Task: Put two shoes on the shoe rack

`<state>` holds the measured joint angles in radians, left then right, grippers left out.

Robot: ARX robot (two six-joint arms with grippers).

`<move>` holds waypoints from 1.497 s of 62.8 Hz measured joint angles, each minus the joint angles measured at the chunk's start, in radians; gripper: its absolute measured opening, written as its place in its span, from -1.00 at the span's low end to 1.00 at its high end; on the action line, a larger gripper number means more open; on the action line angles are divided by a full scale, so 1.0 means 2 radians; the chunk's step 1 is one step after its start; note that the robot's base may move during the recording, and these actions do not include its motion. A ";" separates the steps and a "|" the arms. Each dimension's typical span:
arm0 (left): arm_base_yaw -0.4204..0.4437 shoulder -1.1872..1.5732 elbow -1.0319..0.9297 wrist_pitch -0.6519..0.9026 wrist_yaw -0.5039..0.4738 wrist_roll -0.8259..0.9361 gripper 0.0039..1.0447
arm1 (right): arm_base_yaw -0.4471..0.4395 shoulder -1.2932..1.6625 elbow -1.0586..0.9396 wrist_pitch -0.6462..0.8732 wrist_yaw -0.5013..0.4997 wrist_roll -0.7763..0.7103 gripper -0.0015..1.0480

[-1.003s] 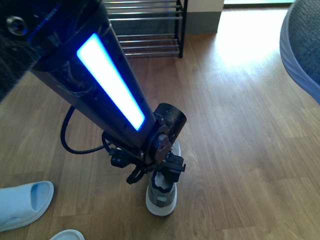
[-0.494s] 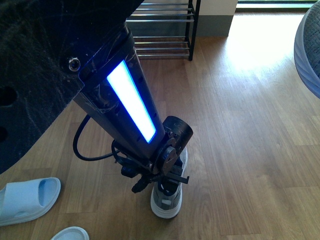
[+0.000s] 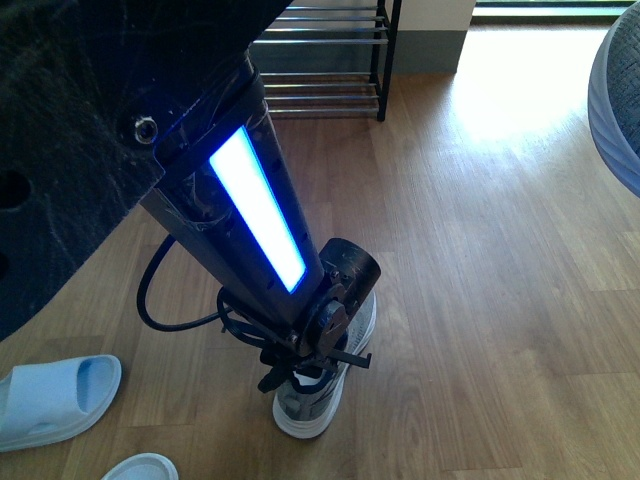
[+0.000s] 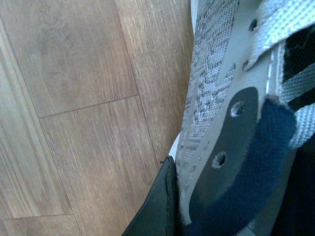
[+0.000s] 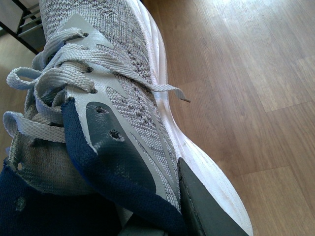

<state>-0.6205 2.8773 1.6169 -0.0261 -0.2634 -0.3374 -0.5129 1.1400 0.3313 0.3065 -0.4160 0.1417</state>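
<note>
The left gripper (image 3: 306, 374) is down at floor level with its jaws nearly closed on the ankle opening of the first sneaker (image 3: 312, 402). In the left wrist view a black finger (image 4: 156, 209) presses flat against the grey knit side, right by the navy lining; the other finger is hidden, apparently inside the shoe. I can't tell if the white sole is flat on the wooden floor (image 3: 480, 300).

The right gripper (image 5: 162, 223) has the second sneaker (image 5: 118, 88) clamped the same way, a dark finger (image 5: 204, 209) tight against its side just above the sole. A grey cushion or seat is close to the front camera at the right edge.

The shoe rack (image 3: 330, 60) stands well beyond both. Two pale blue slides (image 3: 55, 398) (image 3: 140, 467) lie to the left.
</note>
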 joint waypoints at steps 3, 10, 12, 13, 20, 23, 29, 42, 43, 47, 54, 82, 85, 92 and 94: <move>0.002 -0.004 -0.008 0.002 0.000 -0.008 -0.97 | 0.000 0.000 0.000 0.000 0.000 0.000 -0.97; 0.008 -0.019 -0.032 0.016 0.000 -0.030 -0.97 | 0.000 0.000 0.000 0.000 0.000 0.000 -0.97; 0.010 -0.028 -0.042 0.023 -0.001 -0.038 -0.97 | 0.000 0.000 0.000 0.000 0.000 0.000 -0.97; 0.011 -0.031 -0.046 0.025 -0.001 -0.039 -0.97 | 0.000 0.000 0.000 0.000 0.000 0.000 -0.97; 0.021 -0.073 -0.082 0.049 -0.013 -0.054 -0.97 | 0.000 0.000 0.000 0.000 0.000 0.000 -0.97; 0.025 -0.097 -0.100 0.060 -0.016 -0.058 -0.97 | 0.000 0.000 0.000 0.000 0.000 0.000 -0.97; 0.038 -0.161 -0.147 0.084 -0.027 -0.067 -0.97 | 0.000 0.000 0.000 0.000 0.000 0.000 -0.97; 0.064 -0.315 -0.257 0.124 -0.055 -0.083 -0.97 | 0.000 0.000 0.000 0.000 0.000 0.000 -0.97; 0.065 -0.325 -0.264 0.126 -0.056 -0.083 -0.97 | 0.000 0.000 0.000 0.000 0.000 0.000 -0.97; 0.075 -0.381 -0.304 0.134 -0.066 -0.084 -0.97 | 0.000 0.000 0.000 0.000 0.000 0.000 -0.97; 0.093 -0.502 -0.381 0.134 -0.077 -0.083 -0.97 | 0.000 0.000 0.000 0.000 0.000 0.000 -0.97; 0.102 -0.923 -0.513 -0.020 -0.135 -0.044 -0.97 | 0.000 0.000 0.000 0.000 0.000 0.000 -0.97; 0.102 -0.931 -0.513 -0.020 -0.138 -0.042 -0.97 | 0.000 0.000 0.000 0.000 0.000 0.000 -0.97; 0.102 -0.931 -0.513 -0.020 -0.134 -0.041 -0.97 | 0.000 0.000 0.000 0.000 0.000 0.000 -0.97; 0.102 -0.930 -0.514 -0.021 -0.132 -0.041 -0.97 | 0.000 0.000 0.000 0.000 0.000 0.000 -0.97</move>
<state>-0.4164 1.0168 0.5880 -0.0673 -0.5266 -0.4187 -0.5125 1.1400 0.3313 0.3065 -0.4168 0.1417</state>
